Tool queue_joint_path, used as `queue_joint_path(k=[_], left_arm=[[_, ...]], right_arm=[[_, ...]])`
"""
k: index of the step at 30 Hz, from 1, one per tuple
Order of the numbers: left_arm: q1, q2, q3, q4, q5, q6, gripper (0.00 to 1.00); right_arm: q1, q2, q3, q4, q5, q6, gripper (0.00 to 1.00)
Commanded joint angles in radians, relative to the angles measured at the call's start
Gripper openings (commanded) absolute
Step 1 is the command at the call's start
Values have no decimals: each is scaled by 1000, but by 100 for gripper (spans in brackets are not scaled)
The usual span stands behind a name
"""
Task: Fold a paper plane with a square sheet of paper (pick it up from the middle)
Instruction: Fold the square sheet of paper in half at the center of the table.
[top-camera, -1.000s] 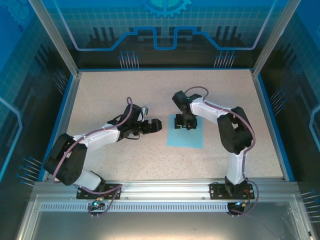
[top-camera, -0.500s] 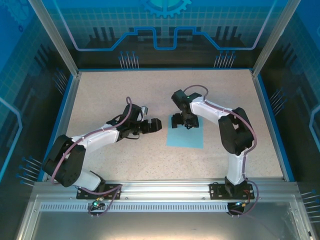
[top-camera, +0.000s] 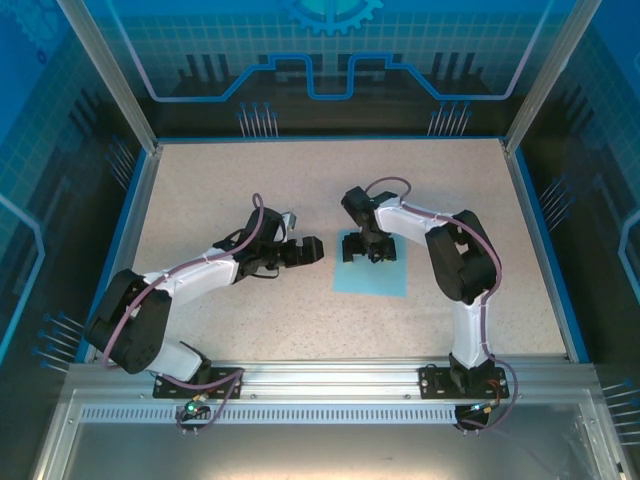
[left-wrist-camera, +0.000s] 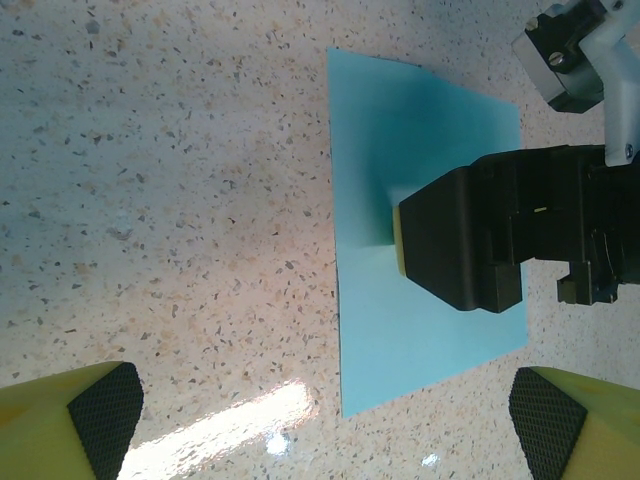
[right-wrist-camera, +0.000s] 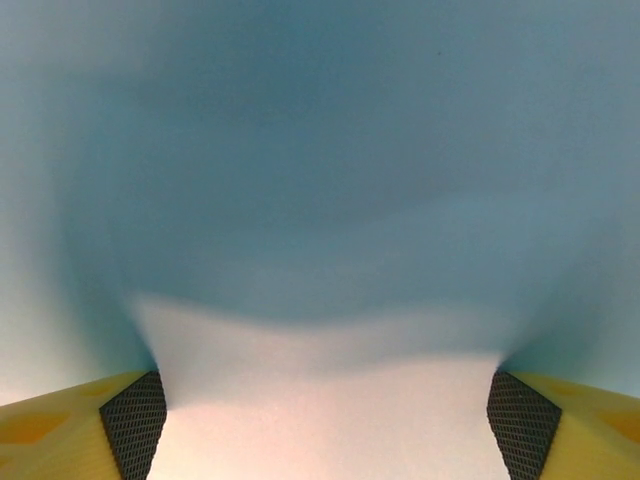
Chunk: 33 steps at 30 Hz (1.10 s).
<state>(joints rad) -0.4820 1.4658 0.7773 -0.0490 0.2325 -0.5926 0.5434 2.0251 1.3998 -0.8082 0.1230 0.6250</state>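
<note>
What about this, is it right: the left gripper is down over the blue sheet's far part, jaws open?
No, that is the right gripper, down over the far part of the square sheet of paper, jaws open, as the top external view shows. The left gripper hangs beside it.

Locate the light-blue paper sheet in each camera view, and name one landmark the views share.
Top external: the sheet lies near centre, slightly right.
Left wrist: right of centre, lying flat.
Right wrist: upper part, close and blurred.
Shared landmark: the right tool over the sheet.
</note>
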Motion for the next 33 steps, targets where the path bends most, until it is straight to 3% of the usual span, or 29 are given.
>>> queue_joint_path(k=[1,6,14,21,33], left_arm=[[-8,-19,20,-25,5,19,98],[-8,-22,19,-27,2,19,99],[-9,-25,22,-31,-2,16,98],[-10,-30,21,-32,-11,16,98],[-9,-120,14,-54,-50,-6,98]], right_arm=[[0,51,-53,21,-47,15,85],[1,30,-32,2,-45,1,77],[9,-87,-21,-27,-48,-13,47],[24,-197,-51,2,-122,-5,41],[9,-341,-162,271,-473,69,40]])
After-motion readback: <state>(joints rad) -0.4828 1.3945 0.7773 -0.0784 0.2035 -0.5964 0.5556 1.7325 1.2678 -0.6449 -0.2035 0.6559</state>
